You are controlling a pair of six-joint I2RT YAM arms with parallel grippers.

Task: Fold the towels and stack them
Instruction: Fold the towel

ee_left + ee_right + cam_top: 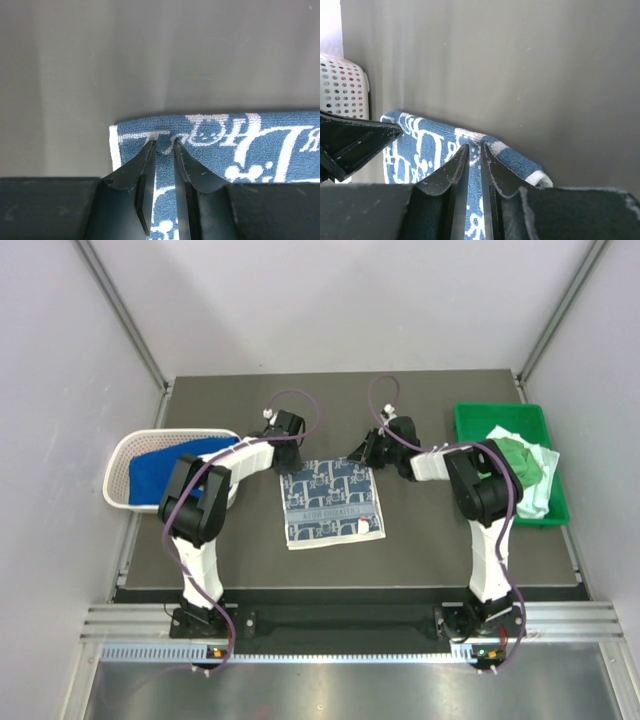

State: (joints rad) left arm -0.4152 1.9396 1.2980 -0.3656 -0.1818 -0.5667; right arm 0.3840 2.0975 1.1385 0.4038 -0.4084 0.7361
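A blue towel with white print (332, 502) lies flat on the dark table between the two arms. My left gripper (292, 462) is at its far left corner. In the left wrist view the jaws stand narrow (163, 142), part open at the towel's far edge (220, 131). At the far right corner is my right gripper (366, 458), its fingers (472, 146) pinching the raised hem of the towel (422, 145). A royal blue towel (160, 472) lies in the basket. A bright green towel (520, 462) and a pale one (537, 495) lie in the tray.
The white mesh basket (122, 455) stands at the left, and its wall shows in the right wrist view (342, 85). The rigid green tray (500, 413) sits at the right. The left gripper's dark body (355, 142) reaches into the right wrist view.
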